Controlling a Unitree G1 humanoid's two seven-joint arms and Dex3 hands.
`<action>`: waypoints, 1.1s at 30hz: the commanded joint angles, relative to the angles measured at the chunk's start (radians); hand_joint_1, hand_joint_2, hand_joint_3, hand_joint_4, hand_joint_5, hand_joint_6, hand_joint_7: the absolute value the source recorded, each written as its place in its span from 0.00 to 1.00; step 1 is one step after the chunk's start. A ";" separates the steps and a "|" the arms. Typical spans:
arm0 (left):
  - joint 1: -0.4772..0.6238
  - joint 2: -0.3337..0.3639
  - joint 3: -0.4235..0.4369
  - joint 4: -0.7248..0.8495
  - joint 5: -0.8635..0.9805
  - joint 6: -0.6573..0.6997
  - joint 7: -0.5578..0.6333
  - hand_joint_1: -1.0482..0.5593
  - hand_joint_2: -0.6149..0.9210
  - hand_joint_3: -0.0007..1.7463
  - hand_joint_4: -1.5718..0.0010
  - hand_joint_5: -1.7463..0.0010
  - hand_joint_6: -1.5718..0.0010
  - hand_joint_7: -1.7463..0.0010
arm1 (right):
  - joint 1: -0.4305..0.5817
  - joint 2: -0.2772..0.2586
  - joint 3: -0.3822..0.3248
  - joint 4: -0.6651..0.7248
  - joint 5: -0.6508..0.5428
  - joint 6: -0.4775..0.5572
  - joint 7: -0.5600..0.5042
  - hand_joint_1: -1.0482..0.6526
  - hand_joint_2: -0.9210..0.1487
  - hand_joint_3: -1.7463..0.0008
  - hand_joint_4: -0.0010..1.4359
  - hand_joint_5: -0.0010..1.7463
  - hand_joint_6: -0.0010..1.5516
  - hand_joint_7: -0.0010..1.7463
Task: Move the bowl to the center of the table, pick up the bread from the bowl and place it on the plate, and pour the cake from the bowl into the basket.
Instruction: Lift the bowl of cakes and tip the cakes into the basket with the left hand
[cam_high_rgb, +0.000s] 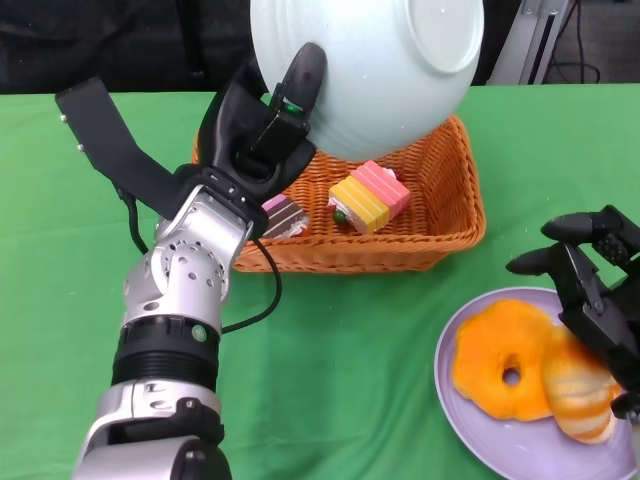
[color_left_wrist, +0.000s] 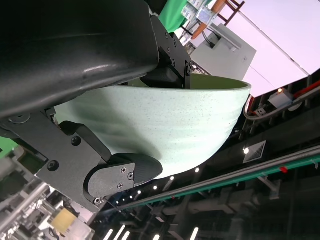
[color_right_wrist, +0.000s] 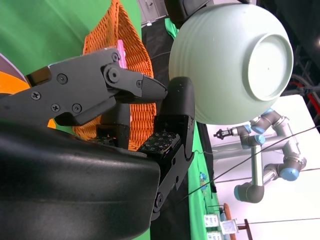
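Head view: the left hand (cam_high_rgb: 262, 130) grips the pale green bowl (cam_high_rgb: 370, 70) by its rim, holding it tipped above the orange wicker basket (cam_high_rgb: 450, 190), foot ring turned up toward the camera and mouth facing down and away. A pink-and-yellow cake slice (cam_high_rgb: 370, 196) lies inside the basket. The right hand (cam_high_rgb: 590, 285), fingers apart and holding nothing, hovers over the purple plate (cam_high_rgb: 470, 425) bearing bread (cam_high_rgb: 505, 358).
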 joint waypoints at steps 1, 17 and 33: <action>-0.038 0.007 0.014 -0.018 -0.027 0.023 0.012 0.57 0.88 0.54 0.56 0.00 0.59 0.01 | -0.011 -0.018 -0.008 0.007 0.010 -0.023 0.009 0.56 0.08 0.61 0.55 0.85 0.45 0.73; -0.082 0.018 0.123 -0.004 -0.184 0.226 0.062 0.59 0.81 0.60 0.59 0.00 0.62 0.00 | -0.011 -0.027 -0.002 0.008 0.004 -0.020 0.021 0.56 0.12 0.58 0.55 0.95 0.41 0.83; -0.073 0.033 0.115 -0.049 -0.204 0.253 0.040 0.58 0.79 0.63 0.57 0.00 0.61 0.00 | -0.013 -0.027 0.001 0.015 -0.004 -0.021 0.019 0.57 0.14 0.55 0.53 0.99 0.39 0.84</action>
